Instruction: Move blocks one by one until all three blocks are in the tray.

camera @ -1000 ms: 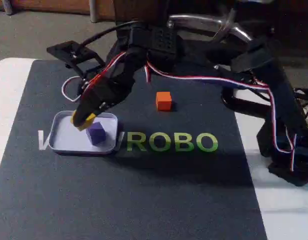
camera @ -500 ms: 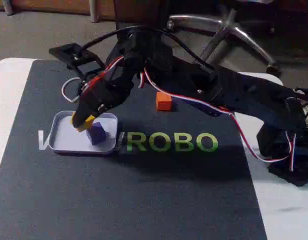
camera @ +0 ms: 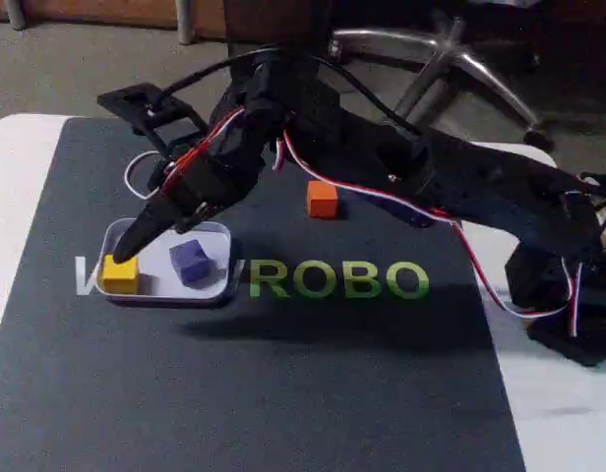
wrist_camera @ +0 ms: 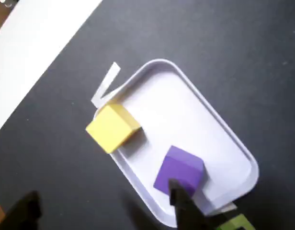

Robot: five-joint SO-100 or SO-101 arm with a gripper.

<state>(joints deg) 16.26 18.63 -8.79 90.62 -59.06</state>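
The white tray (camera: 157, 277) lies at the left of the black mat. A purple block (camera: 192, 262) rests inside it, right of centre. The yellow block (camera: 121, 273) sits at the tray's left end, and in the wrist view this yellow block (wrist_camera: 113, 127) overlaps the rim of the tray (wrist_camera: 195, 110), partly over the mat. My gripper (camera: 134, 244) hangs open just above and behind the yellow block, holding nothing. Its two dark fingers stand wide apart at the bottom of the wrist view, one finger (wrist_camera: 186, 208) just in front of the purple block (wrist_camera: 181, 170). An orange block (camera: 323, 198) stands alone on the mat, right of the tray.
The mat bears green "ROBO" lettering (camera: 337, 280) and lies on a white table (camera: 13, 187). My arm's base (camera: 569, 295) stands at the right edge. A white cable loop (camera: 136, 177) lies behind the tray, and a chair base (camera: 451, 59) is beyond the table.
The gripper opened and let go of the yellow block, which dropped from between the fingers to the tray's left end. The fingertips swung slightly left and lower.
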